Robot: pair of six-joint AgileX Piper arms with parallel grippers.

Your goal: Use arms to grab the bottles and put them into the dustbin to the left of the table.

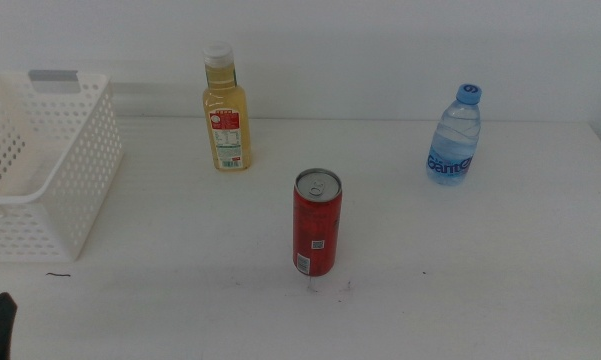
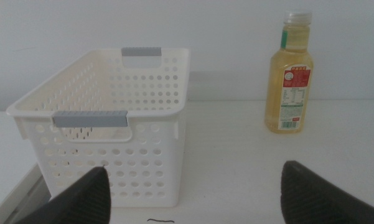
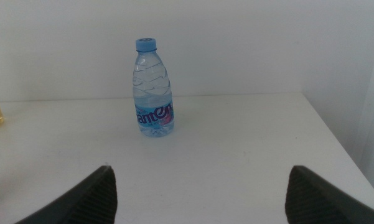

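right now three drinks are standing up on the white table (image 1: 480, 280). the red can (image 1: 317, 223) is sitting in the middle, closest to the front edge. the yellow bottle (image 1: 226, 112) with the white cap is standing farther back, a bit to the left of the can. the water bottle (image 1: 454, 135) with the blue cap is standing far over on the right, well apart from the other two.

the white basket (image 1: 75, 190) with the little holes is sitting at the left side of the table, and it is showing nothing inside. the yellow bottle is standing near it but not touching it.

the left gripper (image 2: 199, 193) is moving well above the table at the front left, looking at the basket and the yellow bottle. its two dark jaws are spread wide and are holding nothing. the right gripper (image 3: 199, 193) is facing the water bottle from well back, and its jaws are spread wide too, holding nothing.
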